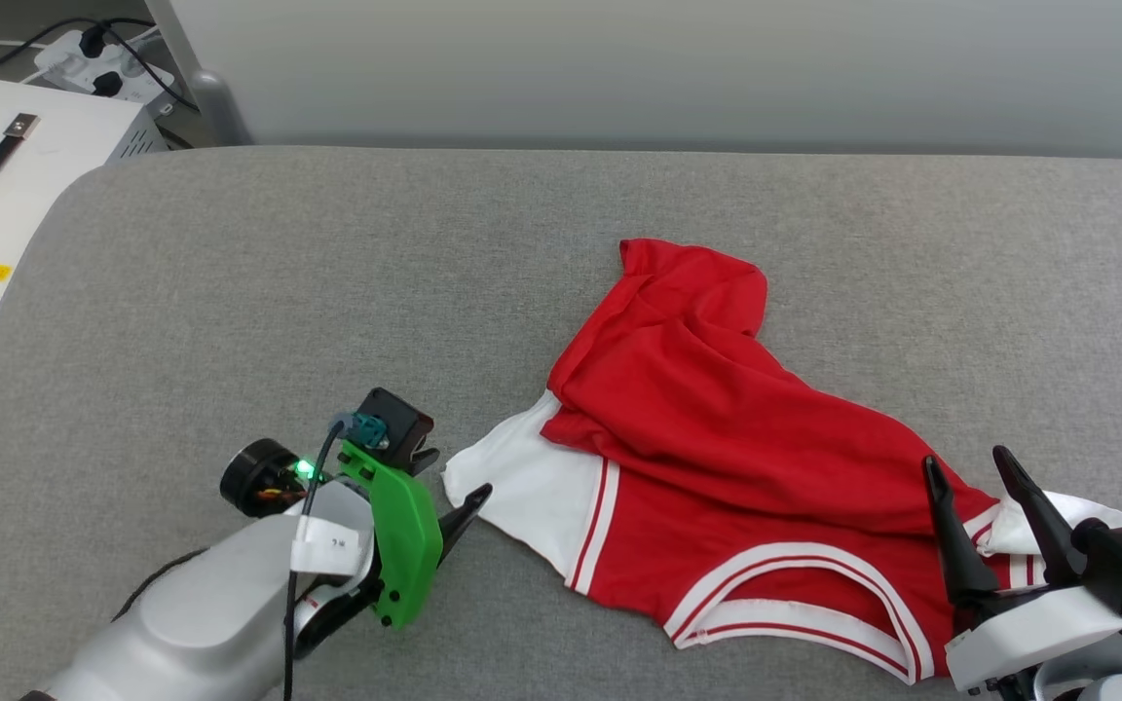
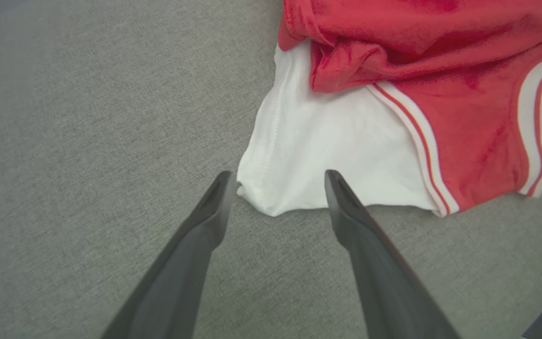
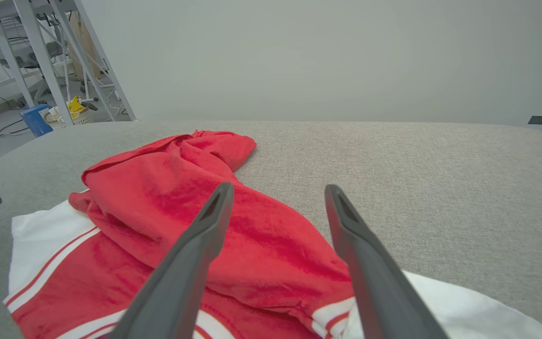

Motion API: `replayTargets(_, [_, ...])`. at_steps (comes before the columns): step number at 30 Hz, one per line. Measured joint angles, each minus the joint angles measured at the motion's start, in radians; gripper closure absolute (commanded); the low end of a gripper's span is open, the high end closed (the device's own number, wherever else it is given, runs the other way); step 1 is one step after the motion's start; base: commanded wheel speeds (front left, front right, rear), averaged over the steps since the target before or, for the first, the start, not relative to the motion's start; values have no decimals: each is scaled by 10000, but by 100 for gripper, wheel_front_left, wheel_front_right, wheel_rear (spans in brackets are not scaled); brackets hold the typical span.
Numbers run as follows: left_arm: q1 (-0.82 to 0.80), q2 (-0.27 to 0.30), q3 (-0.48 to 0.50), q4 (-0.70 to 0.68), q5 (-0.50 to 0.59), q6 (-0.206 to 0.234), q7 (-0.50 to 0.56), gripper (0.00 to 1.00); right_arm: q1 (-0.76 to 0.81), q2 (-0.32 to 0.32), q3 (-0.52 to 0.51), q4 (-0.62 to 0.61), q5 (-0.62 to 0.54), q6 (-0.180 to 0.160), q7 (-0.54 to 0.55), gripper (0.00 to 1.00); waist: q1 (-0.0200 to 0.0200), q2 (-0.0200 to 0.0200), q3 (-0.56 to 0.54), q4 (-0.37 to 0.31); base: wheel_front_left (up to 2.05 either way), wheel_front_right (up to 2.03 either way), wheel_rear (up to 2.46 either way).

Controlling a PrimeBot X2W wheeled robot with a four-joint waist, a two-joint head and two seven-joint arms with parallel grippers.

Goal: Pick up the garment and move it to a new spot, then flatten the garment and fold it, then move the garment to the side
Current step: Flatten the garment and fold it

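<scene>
While shirt [image 1: 717, 438] lies rumpled on bench [image 1: 327, 292], body doubled over itself, flattening looks to be the step in hand. Left hand [image 2: 278, 176] wide open, empty, fingers astride shirt's white sleeve corner. Right hand [image 1: 966, 458] wide open, empty, over shirt's opposite sleeve. Next, likely: pinch both sleeves, draw apart.
</scene>
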Motion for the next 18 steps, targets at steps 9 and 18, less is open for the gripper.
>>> replayTargets(9, [-1687,1174,844,-1388,-284,109,1018,0,67,109,58,-10,19,0,0,0,0,0,-93,119,0,0,0])
replayTargets(18, [-2990,999,428,-1308,-1141,-311,3605,0,-239,109,295,-44,-221,0,0,0,0,0,282,-177,0,0,0])
